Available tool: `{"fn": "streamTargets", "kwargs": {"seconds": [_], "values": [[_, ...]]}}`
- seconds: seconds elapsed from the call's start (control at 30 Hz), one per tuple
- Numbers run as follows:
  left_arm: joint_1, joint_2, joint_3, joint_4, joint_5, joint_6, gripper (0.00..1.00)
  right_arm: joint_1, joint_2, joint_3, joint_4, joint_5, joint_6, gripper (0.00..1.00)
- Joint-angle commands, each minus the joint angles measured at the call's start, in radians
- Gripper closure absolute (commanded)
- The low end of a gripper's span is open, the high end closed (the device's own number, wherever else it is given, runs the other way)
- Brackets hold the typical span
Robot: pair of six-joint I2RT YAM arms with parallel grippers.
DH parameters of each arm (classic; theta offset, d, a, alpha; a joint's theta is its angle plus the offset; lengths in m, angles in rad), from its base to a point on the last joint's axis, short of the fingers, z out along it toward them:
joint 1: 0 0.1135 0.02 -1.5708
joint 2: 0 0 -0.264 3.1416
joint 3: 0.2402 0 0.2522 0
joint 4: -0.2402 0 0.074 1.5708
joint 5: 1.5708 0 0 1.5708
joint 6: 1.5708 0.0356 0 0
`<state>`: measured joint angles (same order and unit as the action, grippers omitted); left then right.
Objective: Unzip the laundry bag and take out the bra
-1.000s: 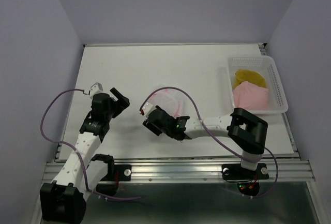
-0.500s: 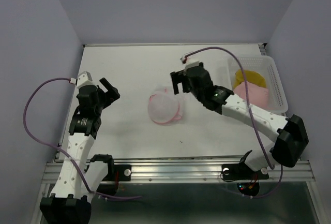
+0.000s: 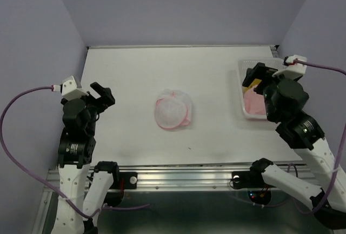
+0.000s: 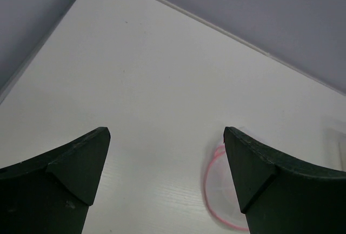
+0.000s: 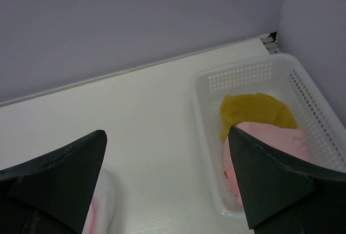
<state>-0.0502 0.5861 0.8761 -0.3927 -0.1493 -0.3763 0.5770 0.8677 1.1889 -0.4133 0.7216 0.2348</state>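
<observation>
well, both jaws stood wide open and empty; one should pin the laundry bag (image 3: 173, 109) to the tabletop (image 3: 130, 72), the other work its zipper (image 3: 185, 118)

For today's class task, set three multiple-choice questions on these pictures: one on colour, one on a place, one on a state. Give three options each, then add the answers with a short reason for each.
1. What colours lie in the basket?
A yellow and pink
B blue and green
C black and grey

2. Where is the bag?
A in the basket
B on the table, near its middle
C in a gripper

3. The left gripper is:
A shut on the bag
B open and empty
C shut on a cloth

Answers:
1 A: a yellow cloth and a pink cloth show inside the basket.
2 B: the top view shows the bag alone on the table, apart from both arms.
3 B: its fingers stand wide apart, with only table between them.
</observation>
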Motion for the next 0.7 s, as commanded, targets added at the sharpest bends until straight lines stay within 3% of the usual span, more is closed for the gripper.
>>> {"fn": "streamTargets", "kwargs": {"seconds": [0.0,0.37,0.67], "values": [[0.004,-0.072,0.104,-0.075,-0.049,0.074,0.01,0.003,-0.134,0.037,-0.108,0.059,-0.034,0.0],[0.004,-0.207,0.265,-0.232,-0.101,0.125,0.01,0.003,-0.427,0.054,-0.188,-0.024,-0.114,0.0],[0.001,-0.273,0.275,-0.271,-0.107,0.14,0.01,0.003,-0.476,0.029,-0.174,-0.056,-0.153,0.0]]}}
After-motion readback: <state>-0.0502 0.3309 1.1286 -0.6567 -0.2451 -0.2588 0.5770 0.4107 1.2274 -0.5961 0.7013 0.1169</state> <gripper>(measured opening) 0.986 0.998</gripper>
